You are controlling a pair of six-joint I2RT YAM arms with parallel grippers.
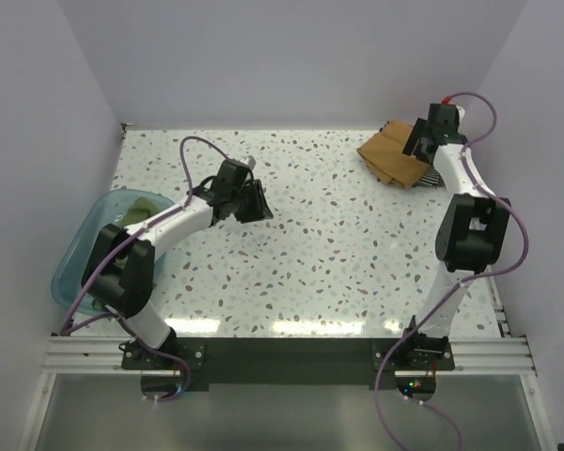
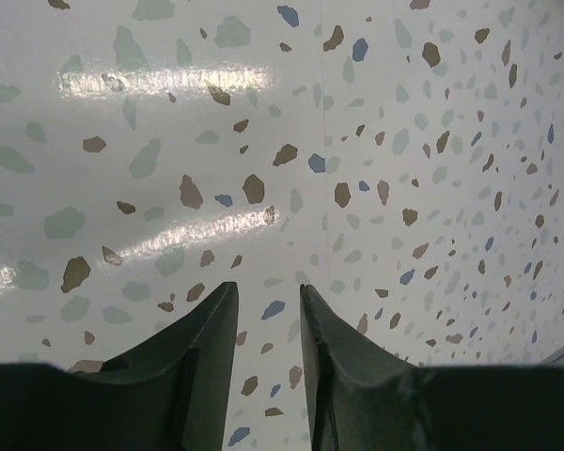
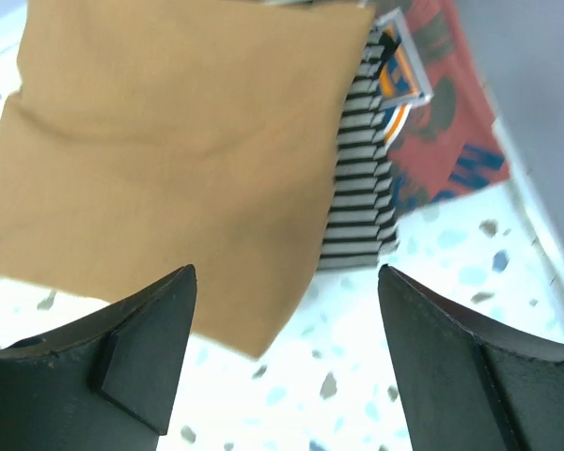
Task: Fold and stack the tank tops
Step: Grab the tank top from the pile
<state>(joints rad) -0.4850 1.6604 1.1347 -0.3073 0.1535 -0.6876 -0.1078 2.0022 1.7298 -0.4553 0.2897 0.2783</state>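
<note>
The folded tank tops [image 1: 395,155] lie stacked at about 2 o'clock on the speckled worktop [image 1: 338,244]. The tan-brown top [image 3: 169,141] is uppermost, the black-and-white striped top [image 3: 362,178] shows past its edge, and the reddish top [image 3: 442,122] shows beyond that. The right fingers [image 3: 141,338] hover over this stack, spread wide with nothing between them. At 9 o'clock the teal tub [image 1: 75,258] holds an olive-green cloth [image 1: 143,201]. The left fingers [image 2: 188,366] hang above the worktop left of its middle, with a narrow gap between them, and they grip nothing.
</note>
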